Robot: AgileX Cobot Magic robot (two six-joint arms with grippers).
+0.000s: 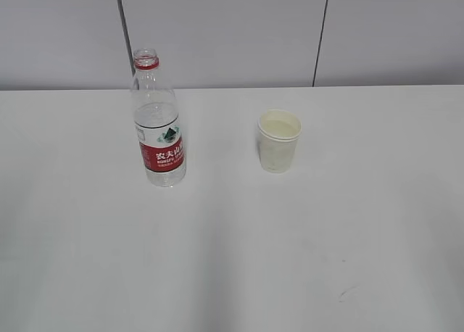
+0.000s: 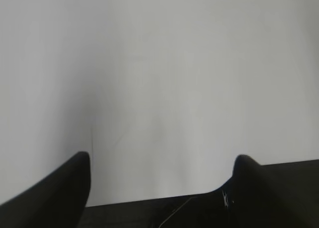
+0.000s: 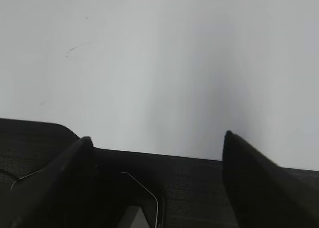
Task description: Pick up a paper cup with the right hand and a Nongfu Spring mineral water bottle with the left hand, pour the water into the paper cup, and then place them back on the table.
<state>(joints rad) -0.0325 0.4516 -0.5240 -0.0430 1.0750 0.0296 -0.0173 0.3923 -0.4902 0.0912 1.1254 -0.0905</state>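
Two task objects are seen standing upright on the white bench (image 1: 304, 245): the Nongfu Spring mineral water bottle (image 1: 157, 122) to the left, uncapped and partly filled, and the paper cup (image 1: 278, 140) to its right, well apart from it. A small dark scuff (image 1: 346, 294) is visible on the near right. Neither arm appears in the exterior view. The left pincer (image 2: 162, 161) is spread wide over bare bench, and the right pincer (image 3: 157, 138) is likewise spread, nothing being held.
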